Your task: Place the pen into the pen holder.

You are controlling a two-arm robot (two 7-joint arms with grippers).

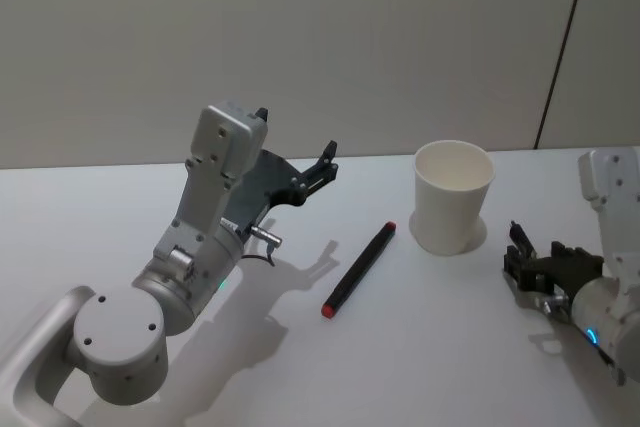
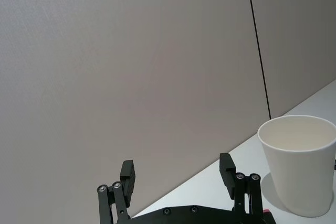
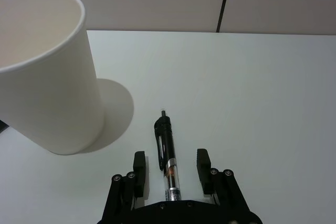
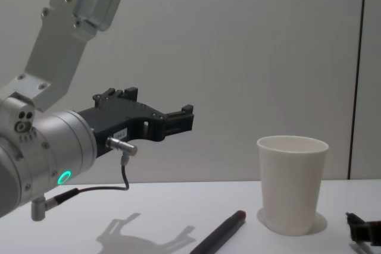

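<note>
The right pincer (image 3: pixel 171 155) sits low over the worktop (image 1: pixel 450 347) with its fingers set moderately wide, straddling a black clip pen (image 3: pixel 167 150). A gap shows on each side, so nothing is gripped. This pen's long axis runs straight along the pincer's reach, clicker end pointing forward. A closing squeeze would therefore meet the barrel across its width. The pen holder (image 3: pixel 47 87) stands upright just ahead of this pincer and off to one side, close by.

The left pincer (image 2: pixel 177 170) hangs wide apart and empty, raised well above the worktop. A second, red-ended pen (image 1: pixel 358 269) lies flat below and ahead of it, slanting toward the holder.

I cannot tell which pen the task means; the right arm is nearer to a grasp. The clip pen's writing tip is hidden beneath the pincer body.
</note>
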